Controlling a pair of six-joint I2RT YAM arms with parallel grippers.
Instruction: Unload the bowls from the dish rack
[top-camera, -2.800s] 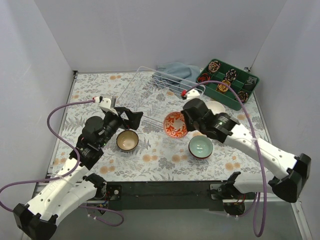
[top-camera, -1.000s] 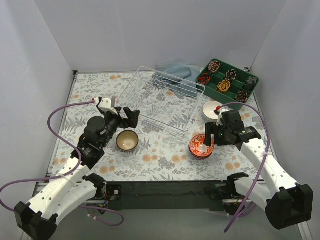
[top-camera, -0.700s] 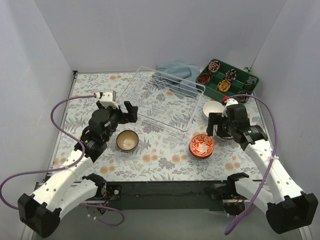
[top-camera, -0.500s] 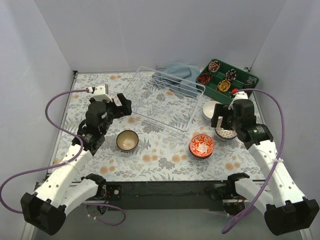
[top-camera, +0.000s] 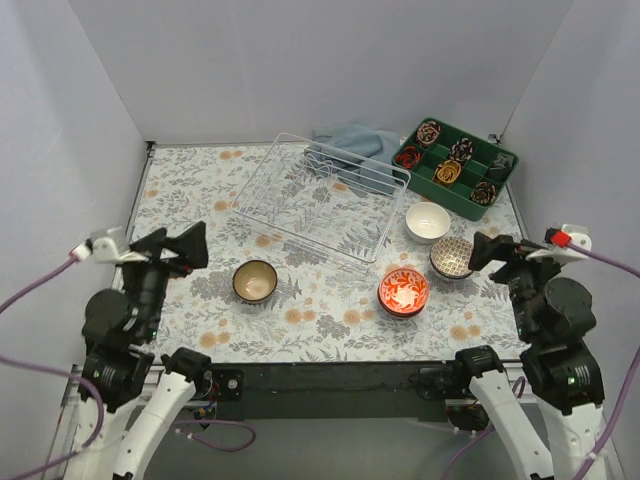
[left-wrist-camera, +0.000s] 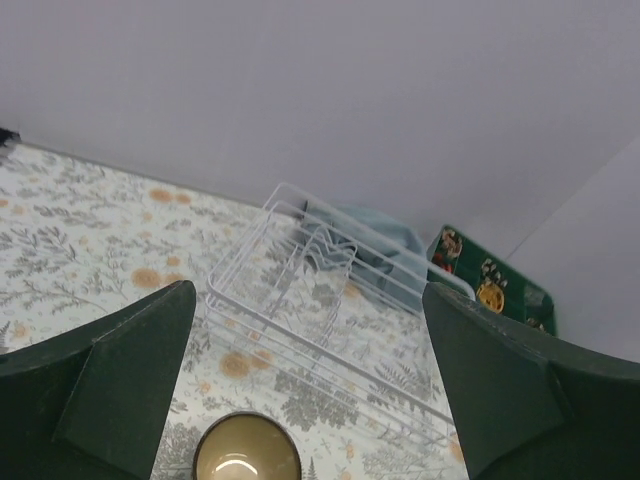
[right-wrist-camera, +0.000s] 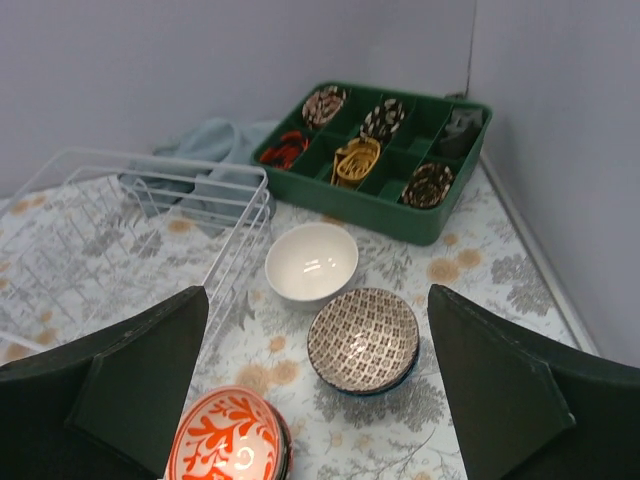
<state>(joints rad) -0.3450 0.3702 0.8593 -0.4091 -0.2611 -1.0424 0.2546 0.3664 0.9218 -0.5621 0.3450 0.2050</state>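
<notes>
Your dish rack sits at the far middle of the table, turned at a slant, and you can see the flowered cover straight through its wires. All the bowls stand on the table outside it, some stacked, mouths up. The tan bowl is just off the rack's near left side and the red patterned bowl is off its near right corner. The white bowl stands beside its right edge, and the dark patterned bowl is close by the white one on the nearer side. A small gap separates the red bowl from the dark one. Beyond the rack's far corner lies a blue-grey cloth, and in the far right corner of the table stands the green tray, its compartments holding small coiled items. Your left gripper hangs above the table's left edge, jaws spread wide and holding nothing. Your right gripper hangs near the right edge, just beside the dark bowl in the top view, likewise wide and empty.
</notes>
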